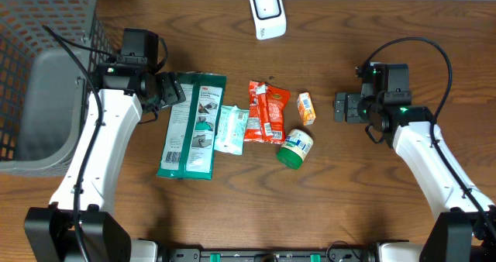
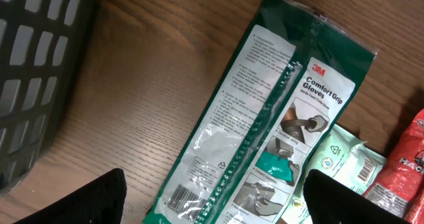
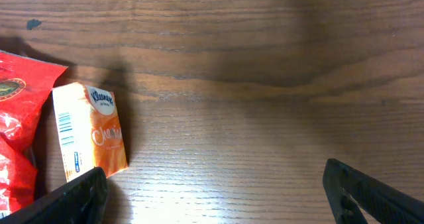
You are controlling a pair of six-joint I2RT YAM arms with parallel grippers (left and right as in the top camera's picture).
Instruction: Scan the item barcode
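- Overhead view: the step in hand appears to be the approach, as no item is lifted yet. Five items lie in a row across the middle of the frame: a flat green glove packet (image 1: pixel 192 126), a pale wipes sachet (image 1: pixel 231 129), a crinkled red snack bag (image 1: pixel 267 111), a small orange tissue pack (image 1: pixel 307 108) and a squat round tub (image 1: pixel 295 148) with a green lid. The white, rounded scanner (image 1: pixel 267 12) stands at top centre, well apart from them. The left gripper (image 1: pixel 174 90) hovers at the upper end of the glove packet with its jaws spread. The right gripper (image 1: pixel 341 107), also spread and empty, sits to the right of the tissue pack. A grey mesh basket (image 1: pixel 46 60) fills the upper left.
- Left wrist view: the glossy film packet runs diagonally from upper right to the bottom edge. Its barcode (image 2: pixel 180 197) is printed at the lower end, between the two dark fingers (image 2: pixel 93 201) in the bottom corners. Nothing is pinched. The next move probably calls for a descent and a pinch on a thin edge — flat, slippery film on wood offers little purchase.
- Right wrist view: the tissue pack, a soft-sided block in plastic wrap, lies at the left edge just beside the red snack bag, with a barcode on its white panel facing up. Bare wood-grain table (image 3: pixel 265 85) spans the wide gap between the fingers. Whichever item is taken, its barcode must end up facing the scanner.
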